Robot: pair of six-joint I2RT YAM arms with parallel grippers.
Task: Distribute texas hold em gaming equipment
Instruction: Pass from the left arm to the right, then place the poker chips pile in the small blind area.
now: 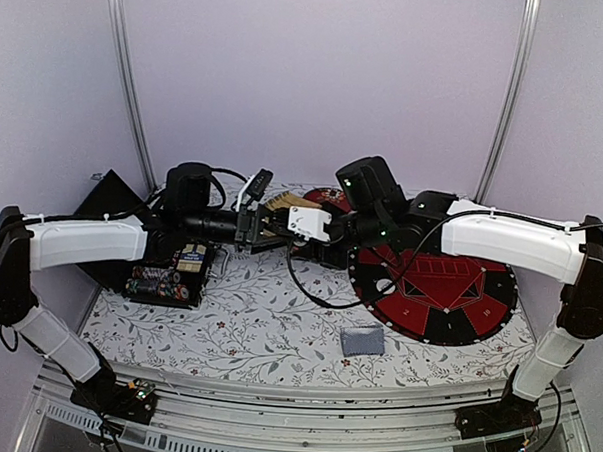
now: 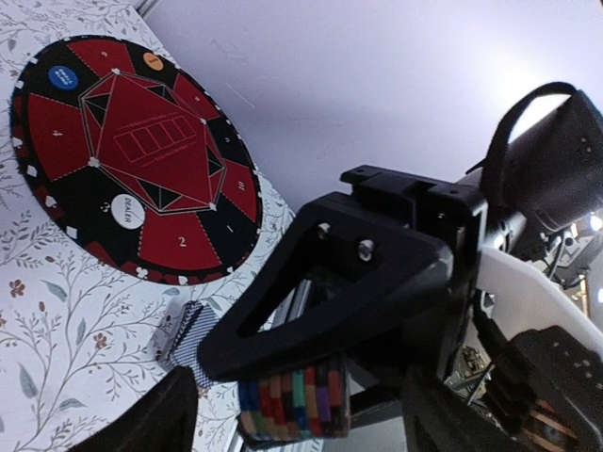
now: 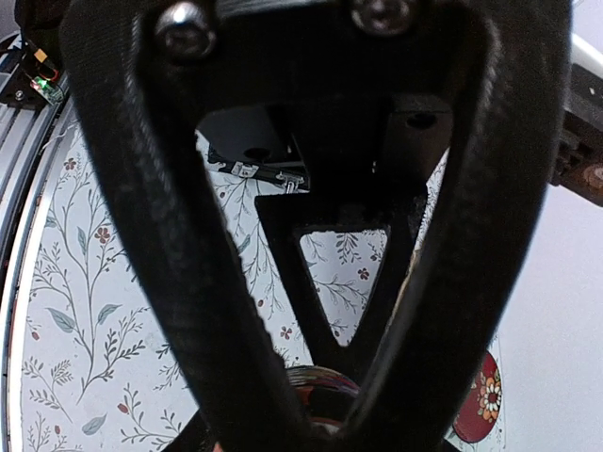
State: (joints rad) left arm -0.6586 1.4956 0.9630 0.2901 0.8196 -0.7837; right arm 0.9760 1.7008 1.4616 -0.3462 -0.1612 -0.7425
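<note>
Black fingers of the right hand (image 3: 316, 400) pinch a stack of mixed-colour chips (image 2: 292, 407) above the worktop (image 1: 257, 324), toward its far side; the left hand (image 1: 261, 225) stands wide on either side of that stack, apart from it. To do this handover well, I judge the left should back straight out first, while the right holds the stack square, so no chip slides before the carry to the red-and-black mat (image 1: 459, 293).

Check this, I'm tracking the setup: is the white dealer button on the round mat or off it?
On it. The dealer button lies flat on the round mat, on a black patch between red segments near the rim.
</note>
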